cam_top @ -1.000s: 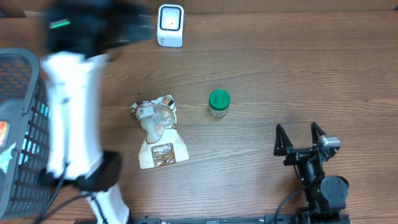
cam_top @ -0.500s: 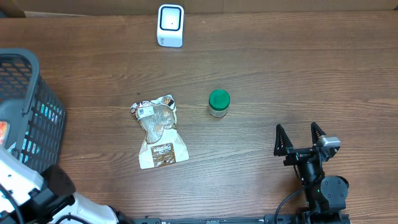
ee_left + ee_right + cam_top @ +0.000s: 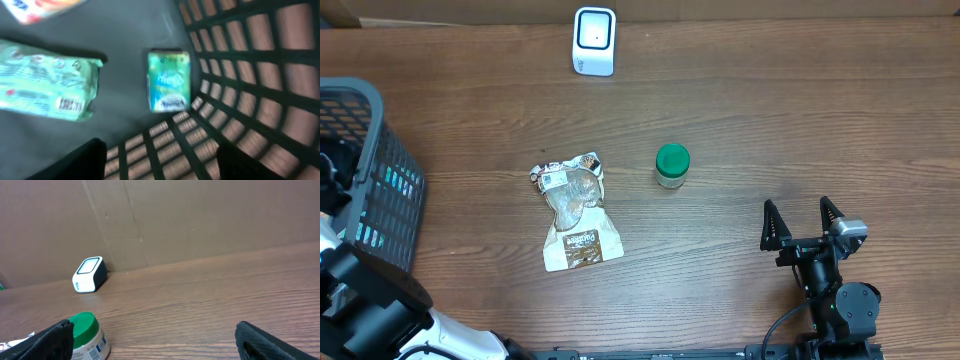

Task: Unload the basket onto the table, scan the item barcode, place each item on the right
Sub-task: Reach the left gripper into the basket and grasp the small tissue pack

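Small green rectangular packet (image 3: 169, 81), glossy and flat, lies on the smooth dark floor of the black plastic lattice basket (image 3: 240, 75), close to its gridded wall; its print is blurred. Well apart from it lies a larger crinkled green film packet (image 3: 45, 80) with a barcode patch. Only the left wrist view shows these clearly. There the left gripper (image 3: 160, 167) hovers above them, fingers apart and empty. Overhead, the wood-grain surface (image 3: 770, 100) carries a white rounded scanner (image 3: 594, 40), a brown-and-white pouch (image 3: 578, 210) and a green-lidded jar (image 3: 672, 166). The right gripper (image 3: 802, 222) rests there, fingers spread wide, holding nothing.
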You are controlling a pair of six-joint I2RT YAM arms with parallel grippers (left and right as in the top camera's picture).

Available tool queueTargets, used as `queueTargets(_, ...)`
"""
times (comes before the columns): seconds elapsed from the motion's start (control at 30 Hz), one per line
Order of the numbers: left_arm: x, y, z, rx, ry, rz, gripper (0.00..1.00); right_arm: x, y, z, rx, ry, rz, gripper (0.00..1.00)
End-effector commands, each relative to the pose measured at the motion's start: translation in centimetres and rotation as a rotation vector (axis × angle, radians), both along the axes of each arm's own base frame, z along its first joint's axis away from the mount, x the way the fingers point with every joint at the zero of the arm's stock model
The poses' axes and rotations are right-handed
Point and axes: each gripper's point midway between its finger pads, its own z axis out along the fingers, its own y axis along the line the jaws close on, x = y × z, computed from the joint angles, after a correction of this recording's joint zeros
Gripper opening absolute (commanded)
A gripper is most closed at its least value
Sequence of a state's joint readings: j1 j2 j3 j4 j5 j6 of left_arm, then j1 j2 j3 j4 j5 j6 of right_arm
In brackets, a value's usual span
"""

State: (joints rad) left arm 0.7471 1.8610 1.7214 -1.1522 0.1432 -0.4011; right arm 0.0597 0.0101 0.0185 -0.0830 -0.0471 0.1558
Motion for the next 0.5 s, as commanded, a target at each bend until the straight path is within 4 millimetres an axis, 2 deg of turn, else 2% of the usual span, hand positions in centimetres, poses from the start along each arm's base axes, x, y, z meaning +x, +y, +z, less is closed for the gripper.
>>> queueTargets(0.0, -0.2, -0.3, -2.3, -0.028, 0.001, 0.007, 0.71, 0.0, -0.1, -0.3, -0.008, -0.001, -0.006, 1.00)
queueTargets(0.23, -0.1, -0.2, -7.0, -0.017, -0.016, 0.018, 0.69, 0.0, -0.1, -0.3, -0.008, -0.001, -0.006, 1.00)
queueTargets(0.47, -0.3, -0.4, -9.8, -0.013, -0.022, 0.029, 0.64, 0.0, -0.1, -0.3, -0.008, -0.001, -0.006, 1.00)
